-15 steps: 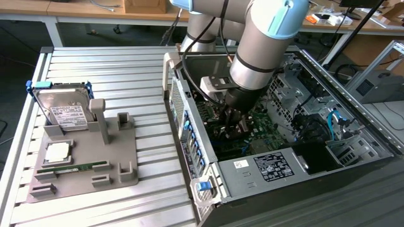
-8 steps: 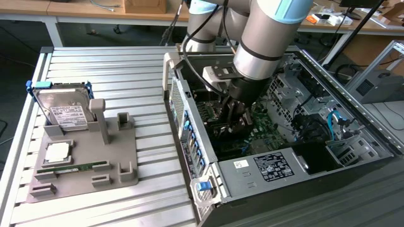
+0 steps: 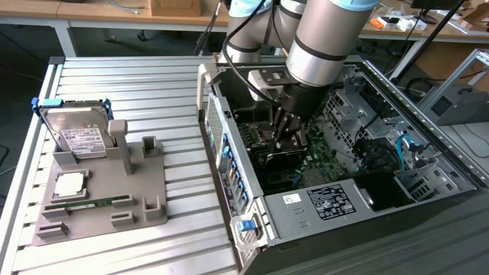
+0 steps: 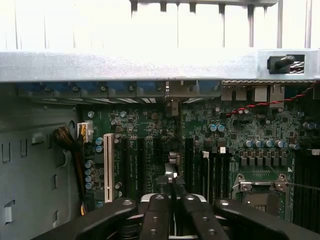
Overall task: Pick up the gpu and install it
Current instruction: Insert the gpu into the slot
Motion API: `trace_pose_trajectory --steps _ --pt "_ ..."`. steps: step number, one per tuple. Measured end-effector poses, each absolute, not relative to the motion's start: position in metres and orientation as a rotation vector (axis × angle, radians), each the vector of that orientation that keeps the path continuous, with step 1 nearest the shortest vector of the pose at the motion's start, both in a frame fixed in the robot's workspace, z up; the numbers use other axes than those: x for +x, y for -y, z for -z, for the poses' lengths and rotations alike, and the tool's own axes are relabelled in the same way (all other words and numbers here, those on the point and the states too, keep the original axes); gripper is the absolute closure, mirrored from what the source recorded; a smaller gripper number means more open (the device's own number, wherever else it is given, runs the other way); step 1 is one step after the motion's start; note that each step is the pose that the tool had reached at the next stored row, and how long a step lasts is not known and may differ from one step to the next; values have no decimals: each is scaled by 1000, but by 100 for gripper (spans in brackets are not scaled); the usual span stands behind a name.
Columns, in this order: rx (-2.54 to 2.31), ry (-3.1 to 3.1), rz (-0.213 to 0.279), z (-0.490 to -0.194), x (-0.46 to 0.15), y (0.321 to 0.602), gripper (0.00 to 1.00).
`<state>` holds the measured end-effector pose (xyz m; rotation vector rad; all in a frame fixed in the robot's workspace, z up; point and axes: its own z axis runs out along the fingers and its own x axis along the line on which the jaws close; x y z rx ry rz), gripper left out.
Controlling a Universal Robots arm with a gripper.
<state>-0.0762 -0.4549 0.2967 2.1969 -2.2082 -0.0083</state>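
Black pincer fingers (image 4: 172,200) press together on the thin dark gpu card (image 4: 171,175), held edge-on and upright over the green motherboard (image 4: 150,130) inside the open grey computer case (image 3: 328,200), beside a white expansion slot (image 4: 108,167). Outside, a silver hard drive (image 3: 77,134) stands in a grey fixture tray (image 3: 99,212).

The robot's silver-grey cylindrical arm (image 3: 324,40) carries pale blue joint caps, black rubber bands, black cables, and a black metal-screwed gripper (image 4: 172,212).
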Motion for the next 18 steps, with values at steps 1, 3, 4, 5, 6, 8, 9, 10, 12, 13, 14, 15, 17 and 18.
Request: trace_pose_trajectory --steps 1,3,4,5,6,8,9,10,12,13,14,15,17,18 --pt "2197 2207 9 -297 -74 455 89" --pt "2195 2202 16 -297 -65 455 89" --pt "2193 2199 21 -297 -57 455 89" --pt "2193 2199 21 -297 -50 455 89" --pt "2192 2198 21 -298 -48 454 89" --pt "2192 2198 21 -300 -43 453 89" --pt "2191 2198 23 -300 -37 453 89" --pt "2191 2197 24 -300 -33 453 89" --pt "2189 2195 29 -300 -23 453 89" --pt "2188 2194 30 -300 -19 452 89" --pt "2188 2193 31 -300 -17 452 89" --pt "2187 2193 31 -300 -16 452 89" --pt "2187 2193 31 -300 -16 452 89" --pt "2187 2193 31 -300 -16 452 89"
